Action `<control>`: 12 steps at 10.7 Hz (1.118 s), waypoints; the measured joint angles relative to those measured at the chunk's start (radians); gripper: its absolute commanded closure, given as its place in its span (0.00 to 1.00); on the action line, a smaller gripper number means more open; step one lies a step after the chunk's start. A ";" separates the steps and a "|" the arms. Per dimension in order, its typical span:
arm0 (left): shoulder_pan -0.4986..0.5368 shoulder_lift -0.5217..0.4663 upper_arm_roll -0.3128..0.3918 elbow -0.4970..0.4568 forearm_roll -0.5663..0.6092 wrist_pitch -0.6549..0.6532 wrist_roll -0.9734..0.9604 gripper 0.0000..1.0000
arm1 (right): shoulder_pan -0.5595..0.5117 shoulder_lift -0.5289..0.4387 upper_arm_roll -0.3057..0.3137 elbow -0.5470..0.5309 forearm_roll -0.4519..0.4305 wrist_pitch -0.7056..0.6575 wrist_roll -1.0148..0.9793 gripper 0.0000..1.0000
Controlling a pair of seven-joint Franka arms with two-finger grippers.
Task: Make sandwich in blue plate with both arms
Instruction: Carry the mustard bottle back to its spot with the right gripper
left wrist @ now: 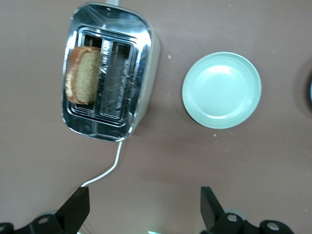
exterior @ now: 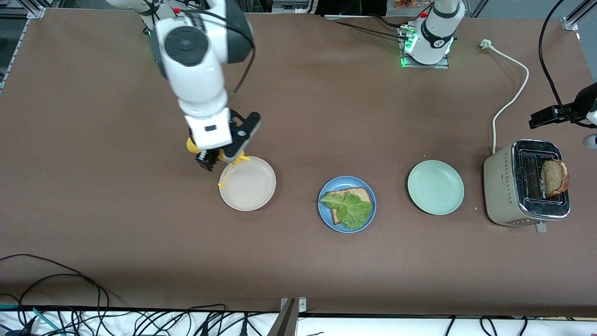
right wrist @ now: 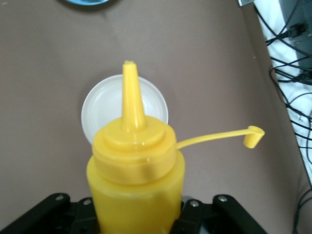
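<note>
the right gripper [exterior: 218, 161] is clamped tight around the belly of a yellow squeeze bottle [right wrist: 135, 185], nozzle uncapped and pointing away from the wrist, its little cap [right wrist: 253, 136] dangling on a thin strap off to one side. it hangs over the edge of the cream-white plate [exterior: 252, 189], and that plate sits directly under the nozzle tip in the right wrist view. the bottle looks soft-walled, so a firm squeeze at mid-body would likely push sauce out; gripping where it is now seems right.

the blue plate [exterior: 368, 220] lies toward the left arm's end of the table from this gripper, well apart from it. on it rests one slice of brown toast [exterior: 352, 195] with a crinkled lettuce leaf [exterior: 349, 209] draped over it. the leaf is limp and light, liable to slide.

the left gripper [left wrist: 146, 209] is spread wide with nothing between its fingers, hovering above the table near the toaster [exterior: 499, 186]. the second toast slice [left wrist: 83, 74] stands in one slot, poking out. it is probably stiff, light and crumbly; pinching the exposed upper edge across its flat faces looks like the best hold. the pale green plate [left wrist: 222, 90] sits bare beside the toaster.
</note>
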 measured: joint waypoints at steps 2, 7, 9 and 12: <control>0.038 0.023 0.001 0.000 0.001 0.012 0.002 0.00 | -0.011 -0.117 -0.047 -0.102 0.048 -0.001 -0.148 1.00; 0.084 0.137 0.001 0.025 0.003 0.059 0.102 0.00 | -0.045 -0.231 -0.213 -0.308 0.372 -0.010 -0.639 1.00; 0.139 0.203 0.002 0.070 0.004 0.096 0.209 0.00 | -0.114 -0.219 -0.218 -0.373 0.513 -0.010 -0.858 1.00; 0.184 0.266 0.002 0.095 0.004 0.166 0.315 0.00 | -0.245 -0.150 -0.219 -0.428 0.747 -0.124 -1.178 1.00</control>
